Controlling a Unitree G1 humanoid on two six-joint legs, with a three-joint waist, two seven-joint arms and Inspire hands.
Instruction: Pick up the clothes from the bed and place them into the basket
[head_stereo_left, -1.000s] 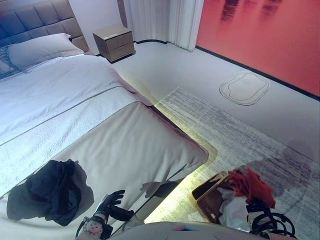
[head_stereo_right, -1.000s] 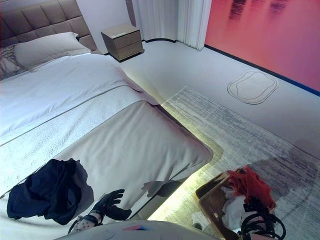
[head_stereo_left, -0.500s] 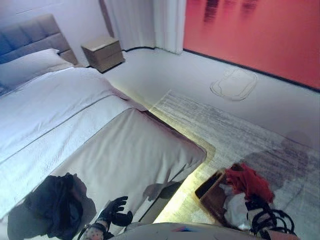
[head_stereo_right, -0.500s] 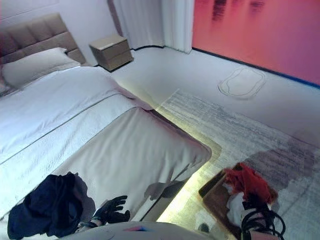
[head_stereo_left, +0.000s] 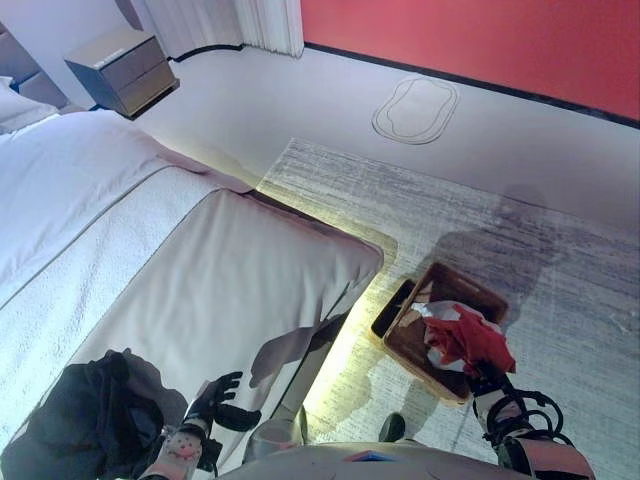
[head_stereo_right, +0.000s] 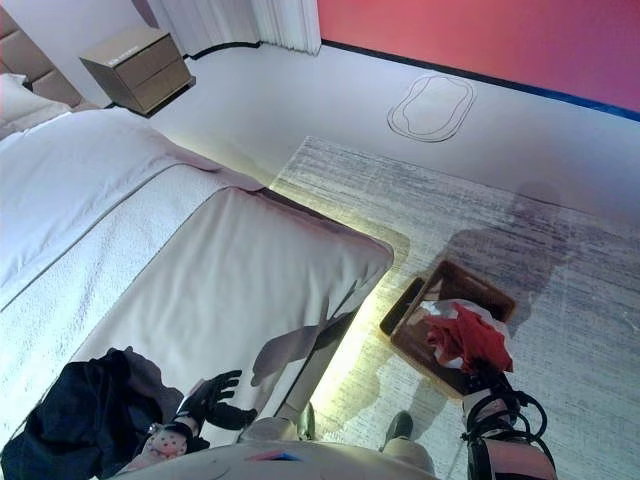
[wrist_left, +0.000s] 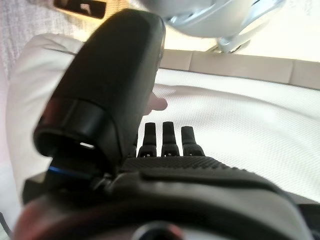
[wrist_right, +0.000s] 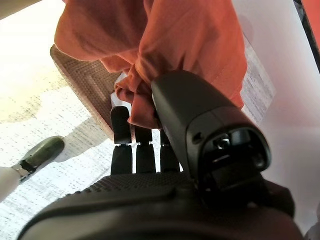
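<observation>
While right hand (wrist_right: 165, 150) (fingertips hidden) grips red garment (head_stereo_left: 468, 338)

- The right hand's fingertips are tucked into the red garment (head_stereo_left: 465, 338).
- The dark clothes (head_stereo_left: 85, 425) run off the picture's edge.
- Something pale, perhaps cloth, sits half covered in the basket (head_stereo_left: 405, 340).

A wooden two-drawer nightstand (head_stereo_left: 122, 68) stands against the wall near white curtains (head_stereo_left: 222, 20). A grey streaked rug (head_stereo_left: 520, 250) covers the pale floor, with an oval outlined mat (head_stereo_left: 416, 108) lying before the red wall (head_stereo_left: 480, 40).
</observation>
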